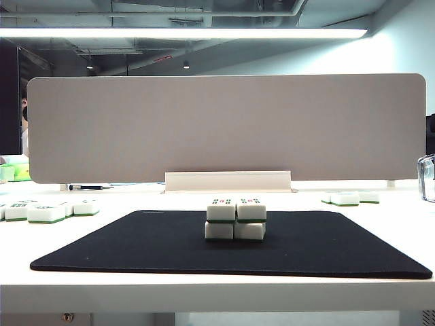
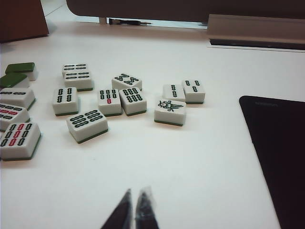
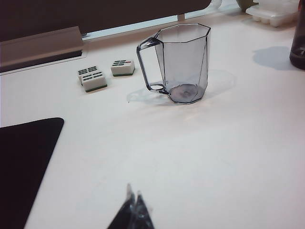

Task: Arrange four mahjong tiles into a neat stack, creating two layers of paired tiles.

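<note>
Stack stands complete at mat centre, two over two. My left gripper and right gripper hang pressed together, empty, over bare table.

I find the stack standing alone mid-mat, open all around; loose tiles crowd my left gripper's side, a clear mug my right gripper's.

Clear mug, black mat, spare tiles, divider.
</note>
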`<state>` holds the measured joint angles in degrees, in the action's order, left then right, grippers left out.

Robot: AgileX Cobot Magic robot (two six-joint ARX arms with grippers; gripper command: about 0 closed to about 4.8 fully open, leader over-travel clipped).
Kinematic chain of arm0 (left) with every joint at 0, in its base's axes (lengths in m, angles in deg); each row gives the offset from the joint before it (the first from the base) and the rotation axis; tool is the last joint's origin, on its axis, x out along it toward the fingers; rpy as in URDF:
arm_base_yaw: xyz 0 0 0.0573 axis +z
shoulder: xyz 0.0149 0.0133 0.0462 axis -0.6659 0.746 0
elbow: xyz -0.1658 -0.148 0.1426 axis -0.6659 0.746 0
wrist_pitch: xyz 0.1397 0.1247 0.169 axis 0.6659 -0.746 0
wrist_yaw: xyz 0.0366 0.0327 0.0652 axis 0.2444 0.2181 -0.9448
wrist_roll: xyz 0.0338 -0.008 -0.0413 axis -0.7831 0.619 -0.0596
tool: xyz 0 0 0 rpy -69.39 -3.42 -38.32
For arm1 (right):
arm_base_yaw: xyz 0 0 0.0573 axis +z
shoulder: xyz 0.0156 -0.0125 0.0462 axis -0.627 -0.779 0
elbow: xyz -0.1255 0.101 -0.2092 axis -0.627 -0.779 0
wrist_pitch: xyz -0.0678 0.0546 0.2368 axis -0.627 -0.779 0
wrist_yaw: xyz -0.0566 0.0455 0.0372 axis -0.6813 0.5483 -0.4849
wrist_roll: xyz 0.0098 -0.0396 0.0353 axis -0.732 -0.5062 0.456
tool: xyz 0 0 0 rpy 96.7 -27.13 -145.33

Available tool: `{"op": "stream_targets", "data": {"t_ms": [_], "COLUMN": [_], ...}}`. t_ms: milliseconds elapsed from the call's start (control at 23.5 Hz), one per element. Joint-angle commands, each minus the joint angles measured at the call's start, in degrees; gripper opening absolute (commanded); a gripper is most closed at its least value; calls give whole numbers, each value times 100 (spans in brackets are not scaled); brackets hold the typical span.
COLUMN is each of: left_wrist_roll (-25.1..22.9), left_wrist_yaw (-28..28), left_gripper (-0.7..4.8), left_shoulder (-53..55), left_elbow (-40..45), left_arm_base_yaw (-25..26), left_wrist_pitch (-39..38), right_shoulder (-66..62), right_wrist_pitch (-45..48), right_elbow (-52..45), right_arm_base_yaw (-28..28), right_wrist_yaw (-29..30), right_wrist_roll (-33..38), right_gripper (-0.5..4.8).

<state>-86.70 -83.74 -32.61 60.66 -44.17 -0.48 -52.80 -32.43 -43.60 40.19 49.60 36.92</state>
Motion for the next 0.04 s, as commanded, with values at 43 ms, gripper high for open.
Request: {"op": "stream_targets", "data": {"t_ms": [43], "left_wrist_roll": [-15], "left_wrist_yaw": [42], "left_gripper": [18], "left_shoulder": [2], "left_elbow": [0], "left_arm_base_yaw": [-2], "left_wrist_pitch": [-59], "right_shoulder": [48], "right_wrist_pitch": [31], "right_elbow": [-13], "right_arm_base_yaw": [-2], "right_wrist_yaw": [4], "right_wrist_roll": [-20], "right_gripper": [-1]}}
